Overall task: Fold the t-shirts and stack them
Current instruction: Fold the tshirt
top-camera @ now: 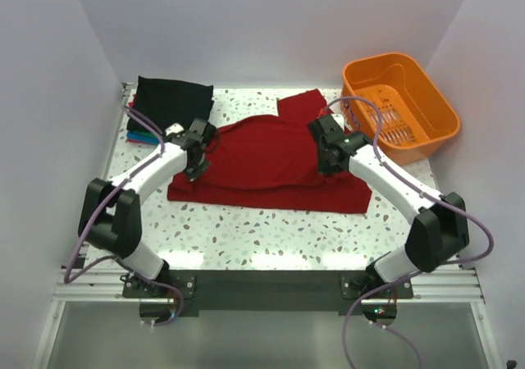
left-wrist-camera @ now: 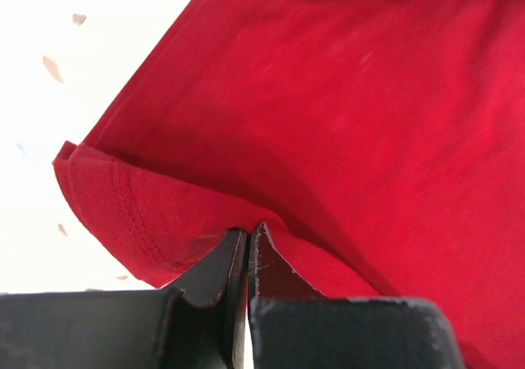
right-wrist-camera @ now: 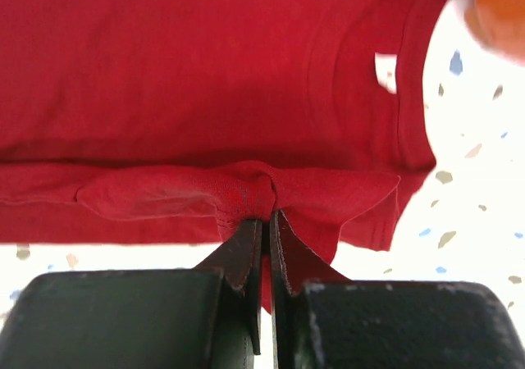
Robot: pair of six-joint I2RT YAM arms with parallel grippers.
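Left gripper [left-wrist-camera: 246, 236] is clamped tight on the dark red t-shirt [top-camera: 271, 156] at its left hem. Right gripper [right-wrist-camera: 264, 220] pinches the bunched right edge. The shirt sits mid-tabletop [top-camera: 271, 234], with the folded black t-shirt [top-camera: 172, 98] back-left.

Dark red t-shirt [top-camera: 271, 160] — part-folded, central

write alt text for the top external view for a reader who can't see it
Seen from above, two robot arms pinch a partly folded dark red t-shirt at its sides on a speckled table, the left fingers and right fingers shut on the cloth. A stack of folded shirts, black on top, sits back left; an orange basket stands back right.
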